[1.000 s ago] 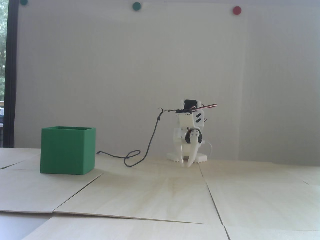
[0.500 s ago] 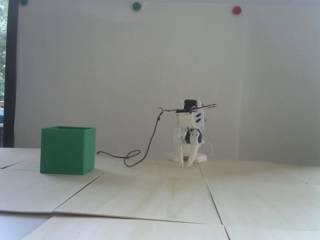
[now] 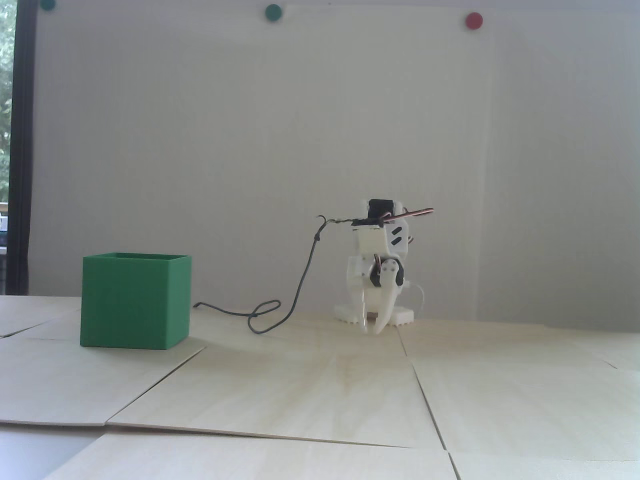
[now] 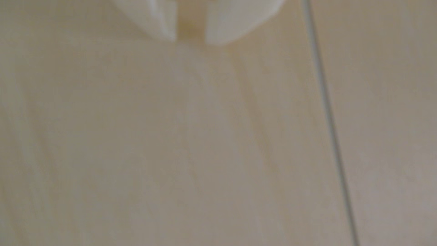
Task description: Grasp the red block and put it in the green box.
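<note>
The green box (image 3: 135, 300) stands open-topped on the left of the wooden table in the fixed view. The red block shows in neither view. The white arm sits folded at the back of the table, and its gripper (image 3: 374, 329) points down at a slant with the tips just above the wood, well to the right of the box. In the wrist view the gripper (image 4: 191, 41) enters from the top edge. Its two white fingertips (image 4: 231, 23) stand almost together with only a narrow slit between them, and nothing is held. Only bare wood lies below them.
A dark cable (image 3: 300, 280) loops from the arm down onto the table between arm and box. The table is made of pale plywood panels (image 3: 320, 390) with seams; one seam (image 4: 326, 106) runs down the wrist view. A red magnet (image 3: 473, 20) and a green magnet (image 3: 273, 12) are on the wall.
</note>
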